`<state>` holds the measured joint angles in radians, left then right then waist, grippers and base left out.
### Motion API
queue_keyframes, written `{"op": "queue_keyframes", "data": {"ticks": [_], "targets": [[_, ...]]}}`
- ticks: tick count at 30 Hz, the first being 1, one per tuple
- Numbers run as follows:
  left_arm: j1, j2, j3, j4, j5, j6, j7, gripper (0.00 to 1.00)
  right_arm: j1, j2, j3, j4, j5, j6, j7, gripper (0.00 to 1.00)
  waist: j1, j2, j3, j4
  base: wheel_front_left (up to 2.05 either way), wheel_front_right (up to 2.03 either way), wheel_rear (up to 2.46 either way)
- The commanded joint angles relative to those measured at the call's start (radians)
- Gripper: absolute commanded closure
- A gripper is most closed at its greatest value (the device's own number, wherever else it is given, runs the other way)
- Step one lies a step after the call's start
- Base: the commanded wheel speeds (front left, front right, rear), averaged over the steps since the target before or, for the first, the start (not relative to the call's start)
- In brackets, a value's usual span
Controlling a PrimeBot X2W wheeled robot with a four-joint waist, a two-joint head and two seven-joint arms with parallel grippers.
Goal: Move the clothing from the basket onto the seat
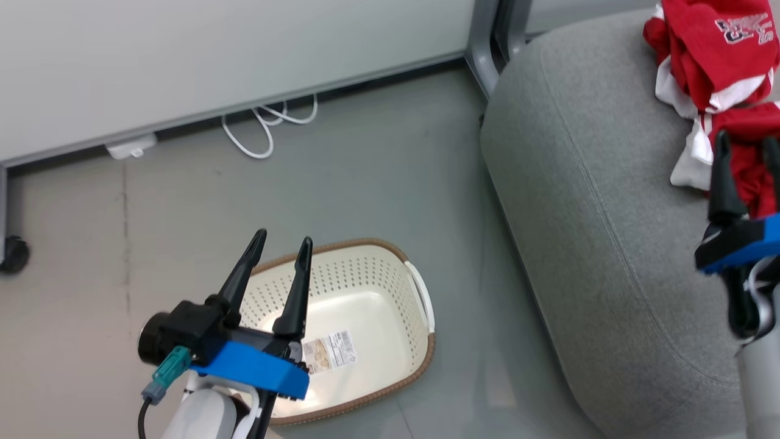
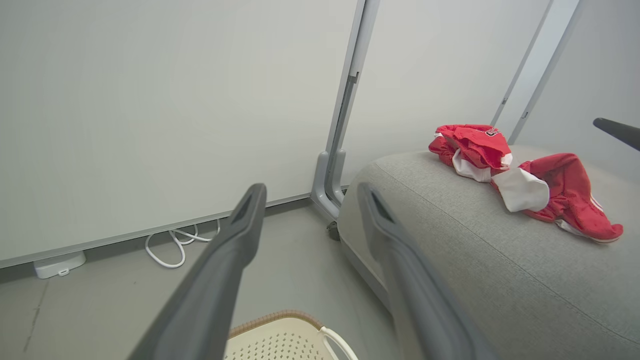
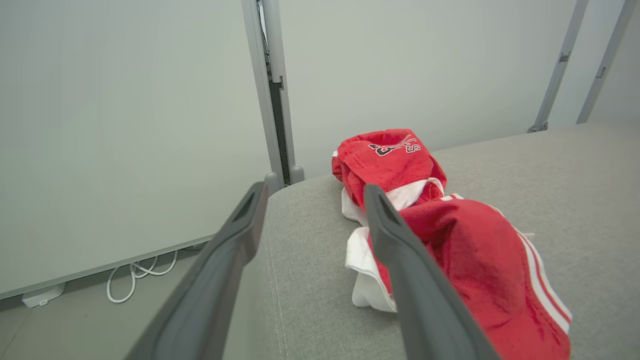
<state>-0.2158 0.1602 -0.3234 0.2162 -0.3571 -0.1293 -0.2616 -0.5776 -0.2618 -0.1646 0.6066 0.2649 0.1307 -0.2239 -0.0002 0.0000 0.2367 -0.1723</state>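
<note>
Right gripper (image 1: 748, 139): fingers spread, nothing between them. Clothing (image 3: 450, 250) is heaped on the seat (image 1: 597, 244), just beyond those fingertips and off to their right. Whether a tip touches the fabric, cannot tell.

Left gripper (image 1: 283, 238): fingers spread and empty, hanging above the basket (image 1: 420, 360). The basket floor is bare except for a label (image 1: 329, 352); the near part is hidden behind the gripper.

Risk: on pull-back, thin cloth could snag a right fingertip and drag toward the seat's edge.

Risk: a garment in the hidden part of the basket could be missed.
</note>
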Motion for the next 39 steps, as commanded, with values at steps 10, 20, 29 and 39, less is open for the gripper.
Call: {"op": "queue_keyframes", "data": {"ticks": [10, 20, 29, 39], "targets": [[0.097, -0.032, 0.100, 0.047, 0.003, -0.002, -0.005, 0.00, 0.294, 0.088, 0.033, -0.252, -0.034, 0.000, 0.071, 0.00, 0.0002, 0.0000, -0.148, 0.119, 0.00, 0.00, 0.00], [0.120, -0.046, 0.170, 0.071, 0.024, -0.002, -0.005, 0.00, 0.423, 0.164, 0.070, -0.363, -0.085, 0.000, 0.110, 0.00, 0.0002, 0.0000, -0.182, 0.177, 0.00, 0.00, 0.00], [0.105, -0.047, 0.199, 0.121, 0.016, -0.002, -0.005, 0.00, 0.450, 0.187, 0.128, -0.345, -0.139, 0.000, 0.090, 0.00, 0.0002, 0.0000, -0.197, 0.209, 0.00, 0.00, 0.00], [0.087, -0.047, 0.215, 0.156, 0.005, -0.002, -0.005, 0.00, 0.461, 0.205, 0.133, -0.332, -0.140, 0.000, 0.075, 0.00, 0.0002, 0.0000, -0.198, 0.224, 0.00, 0.00, 0.00]]}}
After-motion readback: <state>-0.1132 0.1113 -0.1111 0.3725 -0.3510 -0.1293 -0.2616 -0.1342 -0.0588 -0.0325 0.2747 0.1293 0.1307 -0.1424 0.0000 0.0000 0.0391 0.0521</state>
